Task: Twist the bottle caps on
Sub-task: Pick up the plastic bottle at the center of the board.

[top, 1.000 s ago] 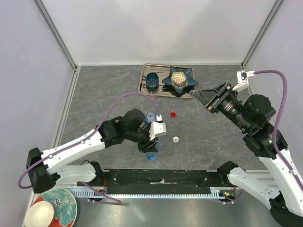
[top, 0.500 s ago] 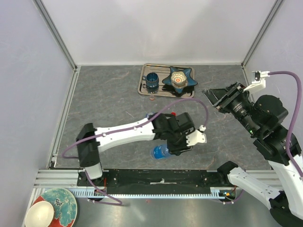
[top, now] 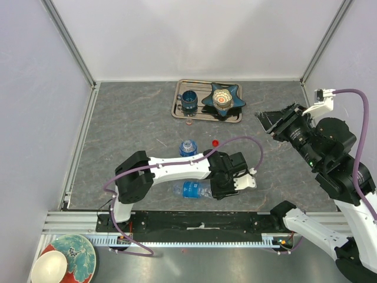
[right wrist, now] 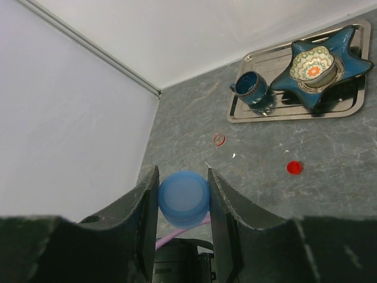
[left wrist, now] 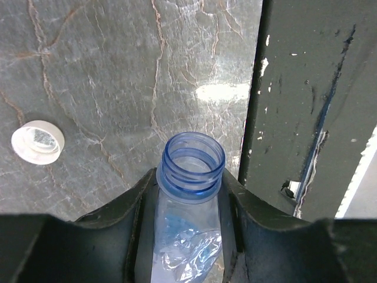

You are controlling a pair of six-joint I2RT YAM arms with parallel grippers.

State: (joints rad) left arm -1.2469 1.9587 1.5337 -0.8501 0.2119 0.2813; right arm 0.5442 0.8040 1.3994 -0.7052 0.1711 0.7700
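Two bottles, three caps. Your left gripper (left wrist: 189,180) pinches the lying bottle (left wrist: 193,159) at its open neck. The white cap (left wrist: 38,141), just left of those jaws, shows only in that wrist view. Your right gripper (right wrist: 183,188) squeezes the blue cap (right wrist: 184,200); beyond it lies the red cap (right wrist: 293,167), then the tray (right wrist: 280,106). The second bottle (top: 187,146) stands upright, apart from both jaws.

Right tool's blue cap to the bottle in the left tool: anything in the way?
Yes. From above, the left arm's wrist sits roughly between the right tool, holding the blue cap, and the bottle. The mouth itself is uncovered.
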